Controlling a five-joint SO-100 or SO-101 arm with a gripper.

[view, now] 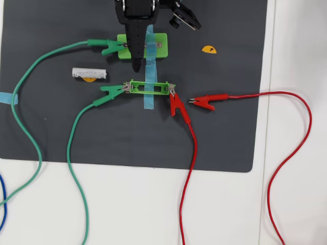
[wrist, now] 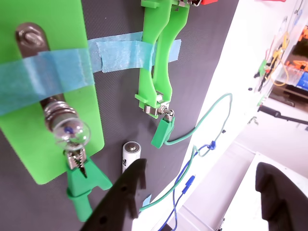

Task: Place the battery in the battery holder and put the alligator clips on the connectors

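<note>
The battery (view: 89,74) lies on the dark mat, left of the battery holder (view: 152,88), which is taped down with blue tape and has an empty slot. One green alligator clip (view: 113,91) grips the holder's left tab and a red clip (view: 177,106) its right tab. A second red clip (view: 204,100) lies loose on the mat. Another green clip (view: 110,47) sits on the light-green bulb block (view: 161,47). My gripper (view: 166,47) is open and empty above that block. In the wrist view the battery (wrist: 131,151) is partly behind my left finger (wrist: 120,197). The holder (wrist: 161,57) and its green clip (wrist: 163,132) show above.
The bulb (wrist: 70,130) and its green clip (wrist: 84,185) sit at the wrist view's left. An orange sticker (view: 208,49) lies on the mat (view: 225,143). Green wires (view: 30,117) and red wires (view: 191,168) trail over the white table. A blue wire (wrist: 185,187) lies on the white table.
</note>
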